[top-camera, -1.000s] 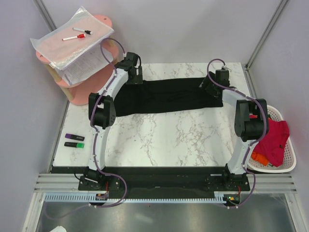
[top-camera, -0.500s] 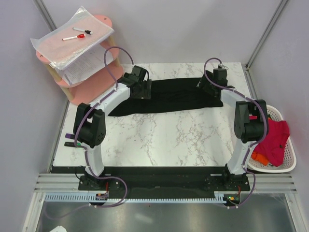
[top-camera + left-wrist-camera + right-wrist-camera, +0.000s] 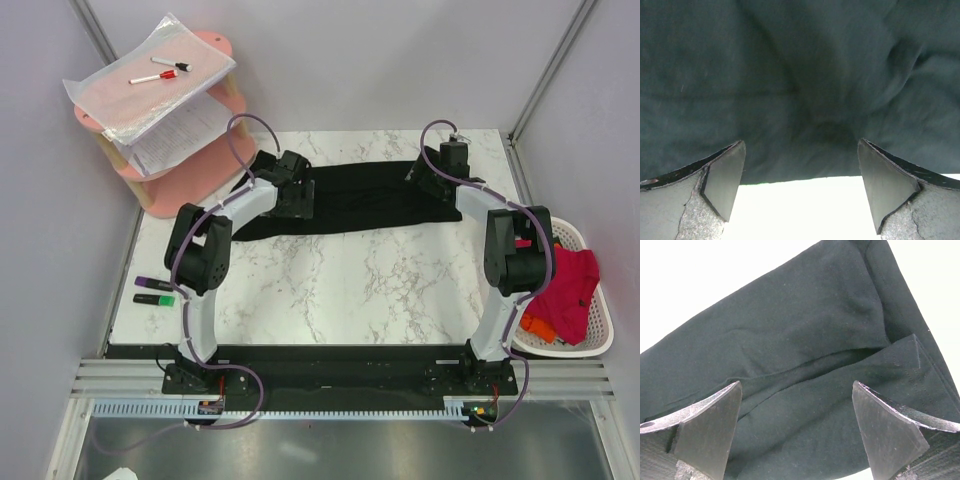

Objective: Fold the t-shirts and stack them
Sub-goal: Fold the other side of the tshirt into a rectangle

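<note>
Work is barely getting underway: you're hovering left gripper (image 3: 801, 150) and right gripper (image 3: 796, 390), both spread wide and holding nothing, over the black t-shirt (image 3: 360, 200) upper centre; red t-shirt (image 3: 572, 285) is waiting in basket (image 3: 600, 345).

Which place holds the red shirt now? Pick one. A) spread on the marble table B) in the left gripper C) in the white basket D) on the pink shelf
C: the red shirt lies heaped in the white basket at the right; only the black shirt lies on the table.
</note>
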